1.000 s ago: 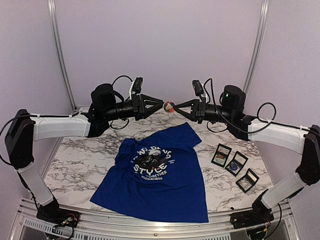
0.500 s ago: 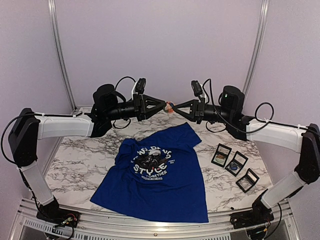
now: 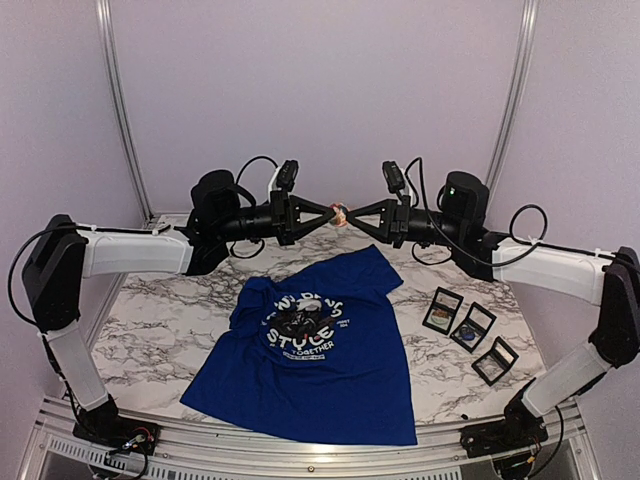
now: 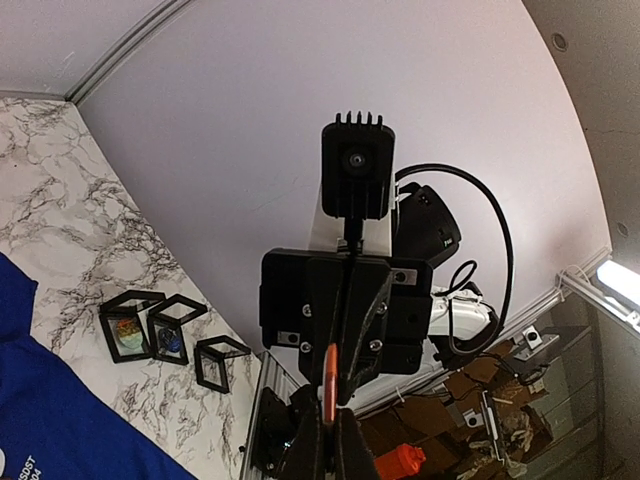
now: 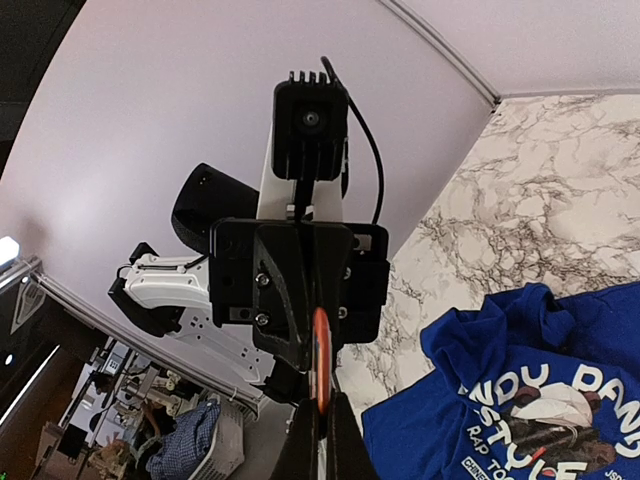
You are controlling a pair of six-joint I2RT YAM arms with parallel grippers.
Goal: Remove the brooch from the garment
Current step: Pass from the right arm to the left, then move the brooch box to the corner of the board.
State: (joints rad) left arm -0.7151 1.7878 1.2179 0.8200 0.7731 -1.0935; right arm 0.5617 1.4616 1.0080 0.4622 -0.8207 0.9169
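The brooch, a small round disc with an orange rim, hangs in mid-air above the back of the table. My left gripper and right gripper meet tip to tip on it, both shut on it from opposite sides. It shows edge-on between the fingers in the left wrist view and in the right wrist view. The garment, a royal-blue T-shirt with a panda print and white lettering, lies flat on the marble table below, apart from the brooch. It also shows in the right wrist view.
Three small black display boxes stand on the table right of the shirt. The marble table ends at a metal frame rail at the front. Pale walls close the back and sides.
My left gripper has moved right, from a short gap away, until its tips close round the brooch held by the right gripper. The right arm and the shirt have hardly moved.
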